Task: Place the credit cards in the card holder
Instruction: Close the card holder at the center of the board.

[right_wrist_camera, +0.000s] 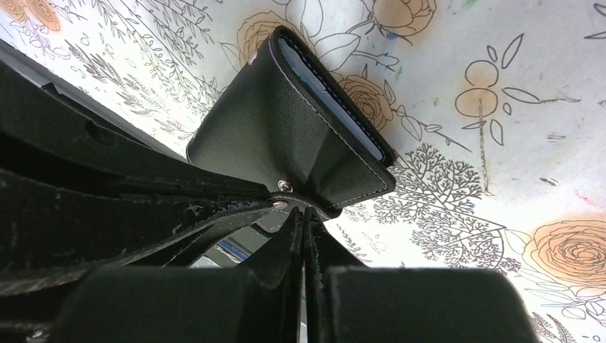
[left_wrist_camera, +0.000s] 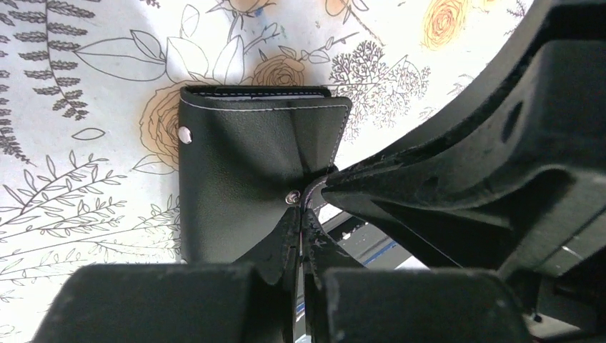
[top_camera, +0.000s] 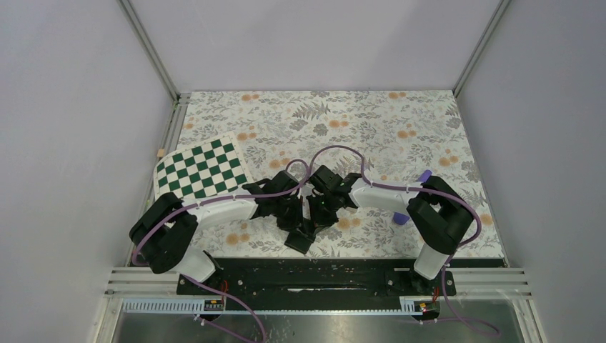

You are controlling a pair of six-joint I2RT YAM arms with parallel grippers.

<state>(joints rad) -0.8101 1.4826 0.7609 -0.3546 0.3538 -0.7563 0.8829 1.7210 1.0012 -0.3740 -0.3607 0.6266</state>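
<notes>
— What stands around the work, and does anything obstruct it?

— We record a green-and-white checkered board (top_camera: 201, 168) at the table's left edge, right beside the left arm. A purple piece (top_camera: 401, 219) shows beside the right arm towards the right edge, and the arm cuts it off. The arms themselves obstruct: they meet over the card holder (top_camera: 299, 241), which lies closed near the middle of the table's near edge.

— And the jaws?

— The left gripper (left_wrist_camera: 300, 232) has its fingers pressed together, no gap showing. The right gripper (right_wrist_camera: 304, 221) is the same. Both sets of tips meet at the holder's snap tab, and the black cover is drawn into folds towards that point. We cannot tell which pair actually nips the tab.

— What could we not make out?

— From above, the wrists hide most of the holder. In the right wrist view a dark bluish strip runs along its open edge, and we cannot say whether that is pocket or card. One snap stud (left_wrist_camera: 185, 134) sits bare on the cover.

— Surface and room?

— A floral cloth (top_camera: 371, 121), grey leaves and orange blooms on white, covers the table. There are plain pale walls on three sides, metal posts in the far corners and a metal rail (top_camera: 500, 275) along the near edge
</notes>
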